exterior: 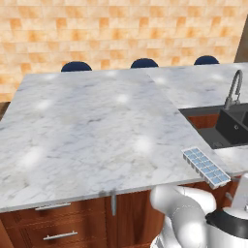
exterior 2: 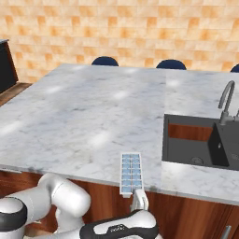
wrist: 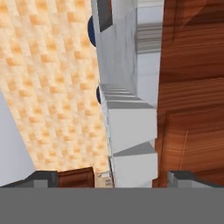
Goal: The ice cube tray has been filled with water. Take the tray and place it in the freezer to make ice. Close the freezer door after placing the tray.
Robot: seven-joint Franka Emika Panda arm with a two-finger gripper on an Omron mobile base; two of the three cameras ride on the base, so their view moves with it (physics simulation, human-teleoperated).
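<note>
The ice cube tray (exterior: 206, 167) lies on the white marble counter (exterior: 97, 126) at its front edge, left of the sink. It is white, with two rows of pale blue water cells (exterior 2: 132, 172), and its near end pokes slightly over the edge. My gripper (exterior 2: 139, 197) is just below that end, in front of the wooden cabinet. In the hand view, which is rolled sideways, the tray's white blocky underside (wrist: 131, 131) is close ahead between my two dark fingertips (wrist: 43, 177), which stand wide apart, so the gripper (wrist: 116, 178) is open. The freezer and its door are out of view.
A black sink (exterior 2: 200, 144) with a curved grey faucet (exterior 2: 226, 100) is sunk into the counter right of the tray. Dark blue stool backs (exterior: 76, 66) line the far side before an orange tiled wall. Wooden drawers with silver handles (exterior: 59, 236) sit below the counter.
</note>
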